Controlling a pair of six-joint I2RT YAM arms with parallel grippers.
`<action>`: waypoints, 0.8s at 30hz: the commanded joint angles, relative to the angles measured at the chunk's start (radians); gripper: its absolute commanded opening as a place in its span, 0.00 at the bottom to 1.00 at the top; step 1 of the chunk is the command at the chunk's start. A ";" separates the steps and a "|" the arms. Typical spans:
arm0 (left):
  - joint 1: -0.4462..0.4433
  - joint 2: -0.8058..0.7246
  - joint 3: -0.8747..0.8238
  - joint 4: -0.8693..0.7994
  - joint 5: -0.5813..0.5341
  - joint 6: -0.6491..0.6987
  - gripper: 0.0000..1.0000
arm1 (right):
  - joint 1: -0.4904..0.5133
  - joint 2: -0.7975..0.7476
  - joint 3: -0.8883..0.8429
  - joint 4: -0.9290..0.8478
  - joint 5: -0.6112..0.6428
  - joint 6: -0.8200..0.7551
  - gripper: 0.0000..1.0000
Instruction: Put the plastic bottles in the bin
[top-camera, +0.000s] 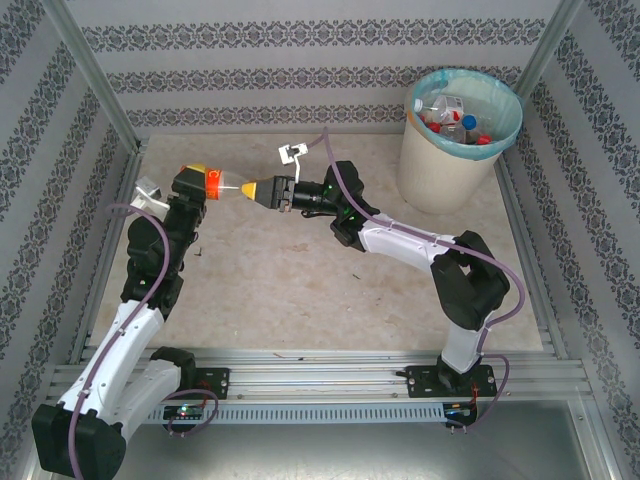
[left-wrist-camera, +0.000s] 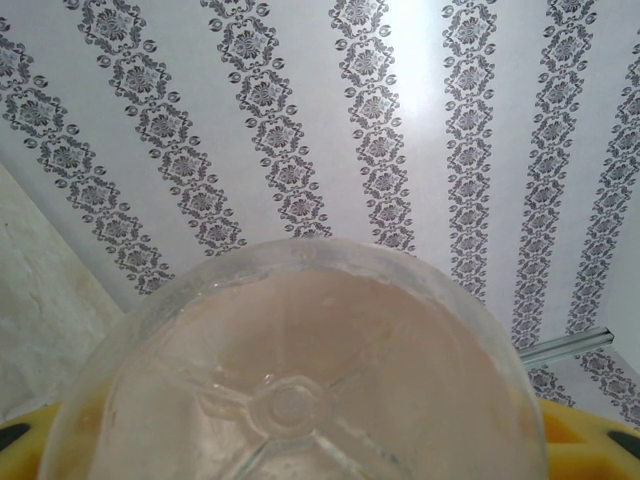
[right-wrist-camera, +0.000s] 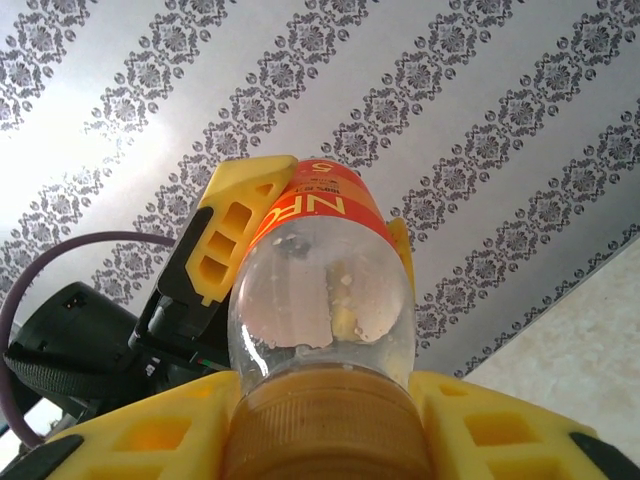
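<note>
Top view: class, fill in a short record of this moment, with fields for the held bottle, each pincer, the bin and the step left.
bottle: clear, orange label, held sideways off the table between the two arms
left pincer: shut on the bottle's labelled end
right pincer: shut on the bottle's cap end
bin: upright, far right corner, teal liner
other bottles: several inside the bin
step left: held bottle not yet in the bin

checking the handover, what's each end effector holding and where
One plastic bottle, shared: the left end effector grips its orange-labelled base end, the right end effector its capped neck.
</note>
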 joint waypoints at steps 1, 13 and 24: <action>0.011 -0.011 -0.007 0.085 -0.010 -0.014 0.50 | 0.012 0.012 0.042 0.048 -0.017 0.006 0.31; 0.010 -0.039 0.055 -0.059 0.001 0.080 0.89 | -0.052 -0.143 0.075 -0.298 0.064 -0.151 0.03; 0.009 -0.105 0.095 -0.254 0.008 0.277 0.89 | -0.305 -0.375 0.415 -1.329 0.495 -0.659 0.00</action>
